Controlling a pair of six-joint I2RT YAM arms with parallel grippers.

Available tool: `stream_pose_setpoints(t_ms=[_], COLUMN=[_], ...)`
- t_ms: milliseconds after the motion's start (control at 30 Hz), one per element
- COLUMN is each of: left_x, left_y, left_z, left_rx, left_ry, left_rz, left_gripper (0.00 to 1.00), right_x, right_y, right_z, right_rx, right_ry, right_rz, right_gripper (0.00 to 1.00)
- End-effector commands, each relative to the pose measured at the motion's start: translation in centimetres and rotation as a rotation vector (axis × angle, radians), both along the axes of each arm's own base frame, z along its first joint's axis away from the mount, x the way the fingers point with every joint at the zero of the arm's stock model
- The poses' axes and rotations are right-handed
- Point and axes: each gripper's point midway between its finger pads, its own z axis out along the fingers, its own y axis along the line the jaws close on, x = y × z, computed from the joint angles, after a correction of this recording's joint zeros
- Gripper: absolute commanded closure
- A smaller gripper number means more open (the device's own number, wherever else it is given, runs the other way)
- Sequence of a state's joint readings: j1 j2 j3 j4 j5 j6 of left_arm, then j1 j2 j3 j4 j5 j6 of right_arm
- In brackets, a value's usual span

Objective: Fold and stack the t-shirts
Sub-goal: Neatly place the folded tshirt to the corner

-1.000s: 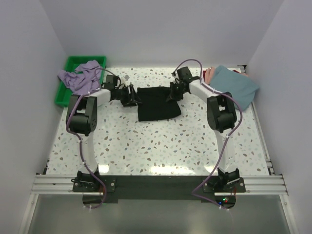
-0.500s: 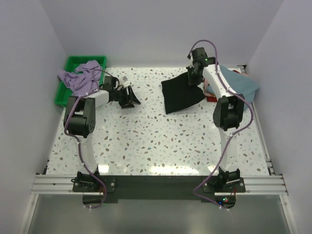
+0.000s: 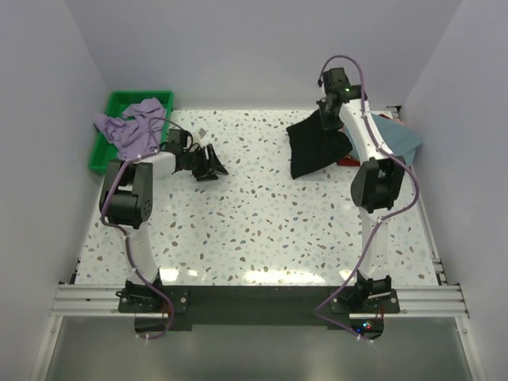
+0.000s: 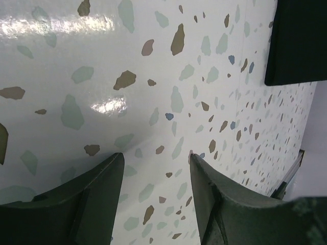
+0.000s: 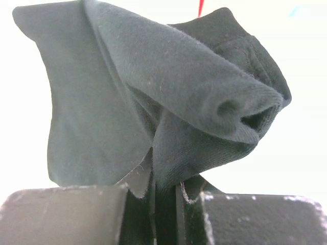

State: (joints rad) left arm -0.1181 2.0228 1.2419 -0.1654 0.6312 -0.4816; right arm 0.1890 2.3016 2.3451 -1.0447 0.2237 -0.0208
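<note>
The right gripper is pinching a fold of the black t-shirt tight between its fingers. It is holding the cloth up over the far right part of the speckled table. The shirt is hanging down and towards the left from the grip in a bunched mass. From the wrist camera the fabric is filling the space directly ahead of the fingers, drooping in a rounded fold. I cannot tell whether its lower edge is touching the tabletop. Just to its right, the teal-blue t-shirt is lying at the table's right edge. The left gripper is sitting low over the table on the left side, its jaws spread with nothing between them, well apart from the black shirt. Behind it, the lavender t-shirt is lying crumpled across the green tray in the far left corner.
</note>
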Motion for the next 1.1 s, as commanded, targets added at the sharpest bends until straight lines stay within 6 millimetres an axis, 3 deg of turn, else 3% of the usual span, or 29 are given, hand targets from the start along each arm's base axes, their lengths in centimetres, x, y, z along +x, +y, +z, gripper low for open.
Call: stream_pose_setpoints(t_ms=[0, 333, 700, 767, 833, 1067], left_x=[-1.5, -2.5, -3.8, -3.8, -4.0, -4.2], left_y=[1.3, 1.5, 1.7, 1.7, 1.7, 1.8], left_z=[-1.8, -2.3, -2.8, -2.8, -2.8, -2.3], left_rx=[0.065, 0.069, 0.073, 0.075, 0.075, 0.08], left_ry=[0.037, 0.05, 0.064, 0.062, 0.062, 0.049], left_rz=[0.013, 0.013, 0.016, 0.015, 0.014, 0.015], left_gripper=[0.4, 0.4, 0.4, 0.4, 0.4, 0.4], right_x=[0.4, 0.5, 1.2, 1.3, 1.2, 1.6], right_y=[-3.3, -4.3, -5.6, -5.8, -8.1, -10.8], right_z=[9.8, 15.4, 18.6, 18.2, 17.6, 14.6], right_rx=[-0.011, 0.119, 0.285, 0.294, 0.287, 0.256], right_ry=[-0.23, -0.375, -0.475, -0.467, -0.459, -0.408], right_rz=[-0.069, -0.119, -0.149, -0.155, -0.197, -0.245], right_gripper=[1.0, 1.0, 1.0, 1.0, 1.0, 1.0])
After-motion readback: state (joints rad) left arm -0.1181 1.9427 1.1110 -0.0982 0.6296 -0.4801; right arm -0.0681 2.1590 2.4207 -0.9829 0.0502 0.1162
